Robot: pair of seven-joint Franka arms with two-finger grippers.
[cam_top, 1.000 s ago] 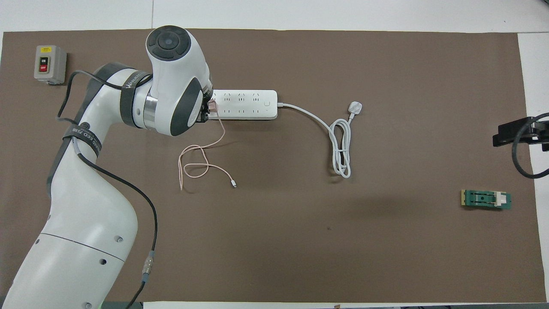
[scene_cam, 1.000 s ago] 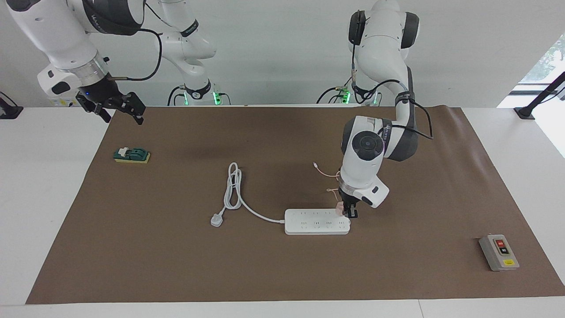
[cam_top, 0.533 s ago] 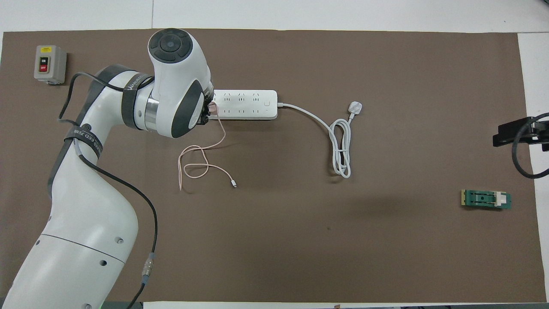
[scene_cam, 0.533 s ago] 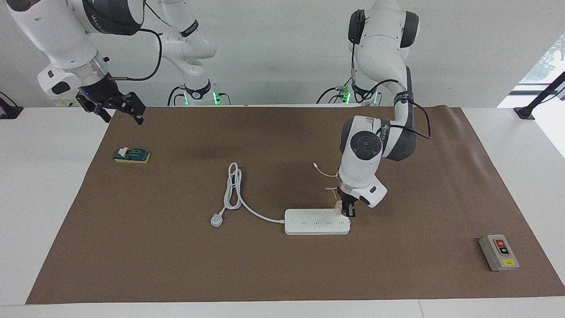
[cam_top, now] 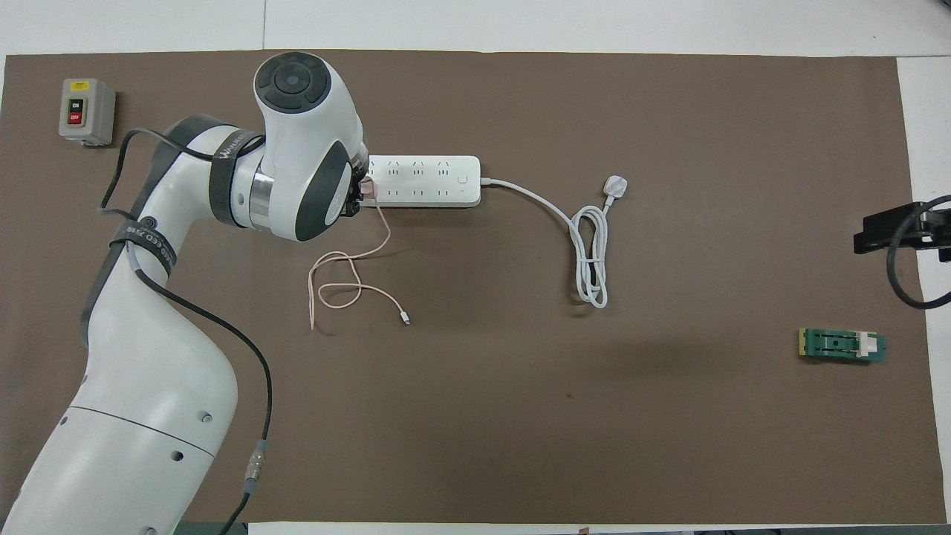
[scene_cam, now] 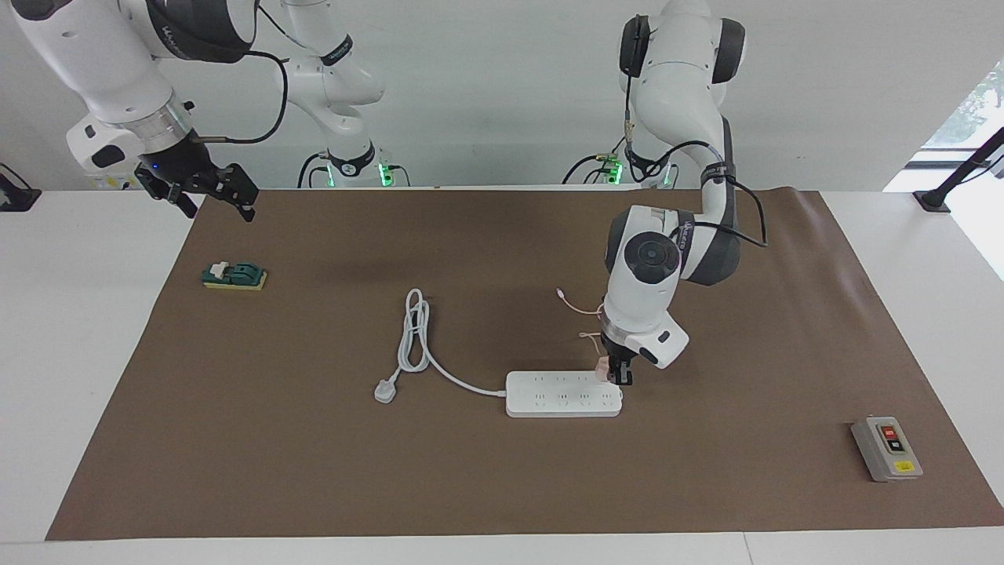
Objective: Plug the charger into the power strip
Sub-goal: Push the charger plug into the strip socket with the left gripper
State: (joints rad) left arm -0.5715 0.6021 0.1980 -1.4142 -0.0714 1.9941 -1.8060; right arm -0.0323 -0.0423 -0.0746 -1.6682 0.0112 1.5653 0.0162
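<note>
The power strip (scene_cam: pixel 561 395) (cam_top: pixel 427 180) lies flat mid-table, its thick white cord running toward the right arm's end. The charger (scene_cam: pixel 602 367) (cam_top: pixel 369 186), a small pale pink cube, is at the strip's end toward the left arm's end of the table, on the row nearer the robots. My left gripper (scene_cam: pixel 618 376) (cam_top: pixel 359 196) points down and is shut on it; whether its pins sit in a socket is hidden. Its thin pink cable (cam_top: pixel 349 275) (scene_cam: pixel 576 308) trails loosely toward the robots. My right gripper (scene_cam: pixel 210 196) (cam_top: pixel 888 230) waits open, raised over the mat's edge.
A white three-pin plug (scene_cam: pixel 384 390) (cam_top: pixel 615 186) with coiled cord lies beside the strip. A grey button box (scene_cam: pixel 886 447) (cam_top: pixel 86 110) sits farther out at the left arm's end. A green switch block (scene_cam: pixel 234 275) (cam_top: pixel 842 345) rests under the right arm.
The left wrist has stayed over the strip's end, still gripping the charger. The right arm has not moved.
</note>
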